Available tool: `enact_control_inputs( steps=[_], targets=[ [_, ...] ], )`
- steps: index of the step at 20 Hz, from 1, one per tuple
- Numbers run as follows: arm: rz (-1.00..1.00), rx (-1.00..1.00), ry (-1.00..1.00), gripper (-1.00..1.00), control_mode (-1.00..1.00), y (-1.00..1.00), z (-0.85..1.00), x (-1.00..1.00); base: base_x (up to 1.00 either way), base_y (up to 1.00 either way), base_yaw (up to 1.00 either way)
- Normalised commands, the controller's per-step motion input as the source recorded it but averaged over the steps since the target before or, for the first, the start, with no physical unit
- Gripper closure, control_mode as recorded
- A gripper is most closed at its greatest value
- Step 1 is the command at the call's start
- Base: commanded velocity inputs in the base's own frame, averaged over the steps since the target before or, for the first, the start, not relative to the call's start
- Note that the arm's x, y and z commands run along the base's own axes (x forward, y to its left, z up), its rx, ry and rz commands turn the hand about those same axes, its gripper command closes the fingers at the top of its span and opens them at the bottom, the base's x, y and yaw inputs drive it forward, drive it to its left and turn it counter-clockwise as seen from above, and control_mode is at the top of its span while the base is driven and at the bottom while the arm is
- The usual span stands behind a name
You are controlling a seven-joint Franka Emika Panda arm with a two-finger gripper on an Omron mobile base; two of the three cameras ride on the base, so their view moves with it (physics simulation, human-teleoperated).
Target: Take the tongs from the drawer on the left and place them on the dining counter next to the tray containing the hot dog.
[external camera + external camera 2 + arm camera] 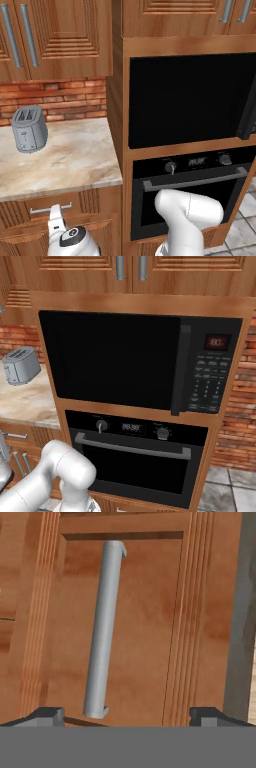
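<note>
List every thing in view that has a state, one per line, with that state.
drawer: shut, handle not gripped
gripper: open, holding nothing, aimed at the drawer handle
oven: door shut, display lit
microwave: door shut, display lit
toaster: upright, slots empty

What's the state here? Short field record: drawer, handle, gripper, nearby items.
drawer: shut, under the small marbled counter
handle: silver bar, ahead and left of centre between the fingertips in the hand view, not touched
gripper: open, facing the drawer front
toaster: grey, on the counter by the brick wall
oven: black, right of the drawer
</note>
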Motion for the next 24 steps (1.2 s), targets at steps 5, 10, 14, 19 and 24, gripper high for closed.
enact_control_inputs(
  steps=[5,10,14,19,24],
  targets=[
    [0.0,0.0,0.0,-1.0,-1.0,0.06,-0.16,0.2,0.0,0.0,0.0],
    [0.0,0.0,0.0,-1.0,-1.0,0.02,-0.01,0.22,0.0,0.0,0.0],
    [0.0,0.0,0.0,-1.0,-1.0,0.03,0.0,0.16,0.0,0.0,0.0],
    [0.0,0.0,0.0,-1.0,-1.0,0.09,0.0,0.05,0.0,0.0,0.0],
    [0.0,0.0,0.0,-1.0,-1.0,0.09,-0.05,0.1,0.0,0.0,0.0]
  ],
)
